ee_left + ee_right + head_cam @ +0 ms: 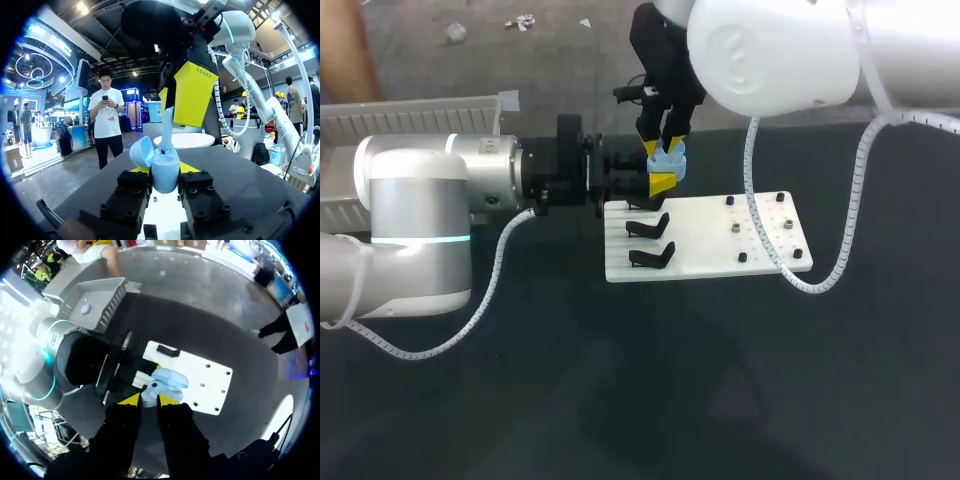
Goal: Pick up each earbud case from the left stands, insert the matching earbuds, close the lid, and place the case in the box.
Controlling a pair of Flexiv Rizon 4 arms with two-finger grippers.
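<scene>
A light blue earbud case [668, 160] with its lid [142, 150] swung open is held above the white board's far left corner, and my left gripper [662, 184] is shut on its body [165, 170] from both sides. Straight above it, my right gripper [660, 150] points down into the open case. Its yellow fingers [192, 95] pinch a pale earbud [167, 127] whose lower end sits in the case. In the right wrist view the case [169, 379] lies just beyond the right gripper [149, 399].
The white board [720, 245] carries three empty black stands [650, 225] on its left part and small pegs on its right. A grey box [420, 110] stands at the far left; in the right wrist view another pale case [85, 307] lies inside it.
</scene>
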